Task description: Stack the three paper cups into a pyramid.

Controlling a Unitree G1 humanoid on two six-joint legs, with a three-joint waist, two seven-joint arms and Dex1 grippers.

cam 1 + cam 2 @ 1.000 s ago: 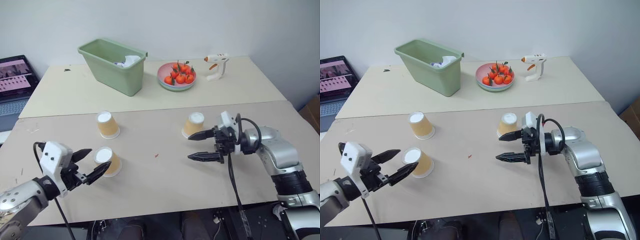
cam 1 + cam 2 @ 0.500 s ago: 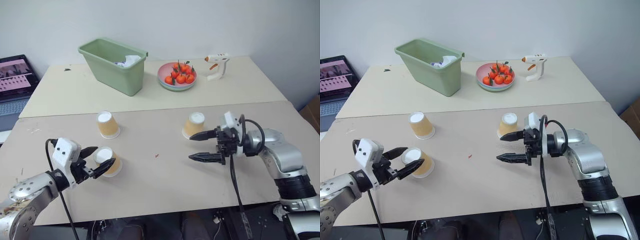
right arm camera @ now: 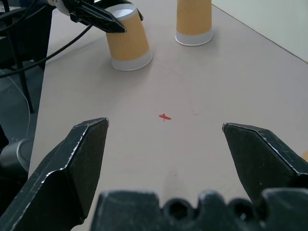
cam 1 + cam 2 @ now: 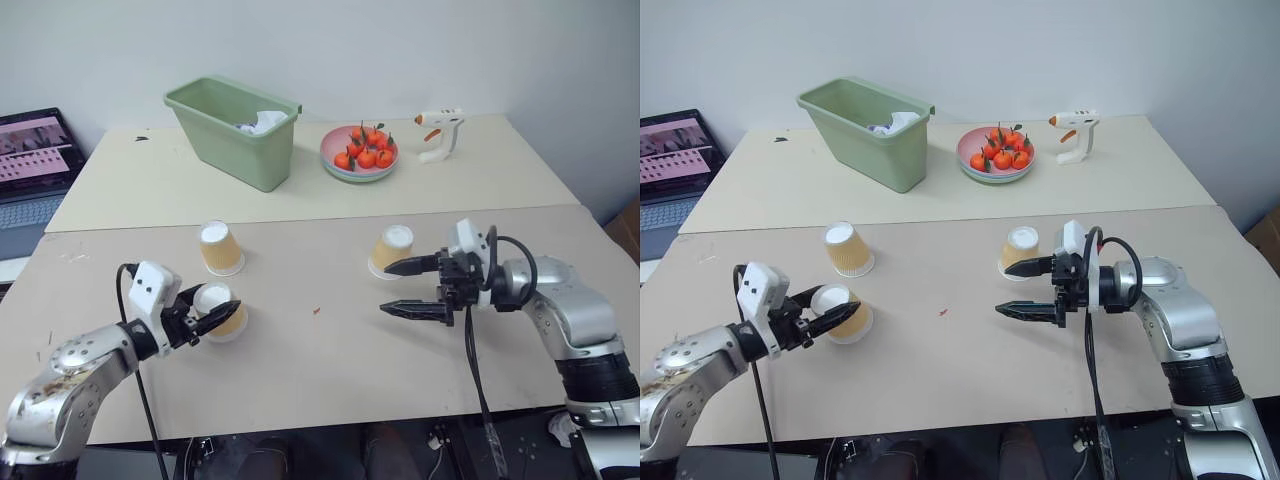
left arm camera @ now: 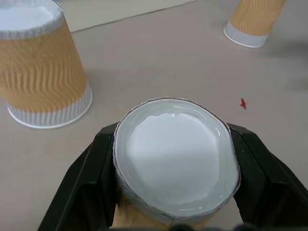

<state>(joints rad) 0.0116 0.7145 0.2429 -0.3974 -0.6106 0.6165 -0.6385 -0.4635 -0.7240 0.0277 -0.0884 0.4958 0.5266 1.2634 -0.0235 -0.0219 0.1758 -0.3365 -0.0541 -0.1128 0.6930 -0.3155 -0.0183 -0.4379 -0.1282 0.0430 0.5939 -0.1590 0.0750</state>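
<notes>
The three tan-orange ribbed paper cups stand upside down and well apart on the beige desk (image 4: pixel 330 370). They look light, thin-walled and easily crushed, so hold the ribbed side gently. The left pincer (image 5: pixel 173 159) has its fingers against the near-left cup (image 5: pixel 175 156), whose top looks squeezed oval. The back-left cup (image 4: pixel 219 248) stands at its 12 o'clock. The right pincer (image 4: pixel 408 287) gapes empty, the right cup (image 4: pixel 391 249) at its 11 o'clock.

The setting is an indoor lab or test bench: two plain beige tables (image 4: pixel 480 180) pushed together against a bare white wall (image 4: pixel 400 50). A laptop (image 4: pixel 30 165) runs at the far left. Staged props sit far back: a green bin (image 4: pixel 235 130), a glue gun (image 4: pixel 440 130), a plate of fruit (image 4: pixel 360 160).
</notes>
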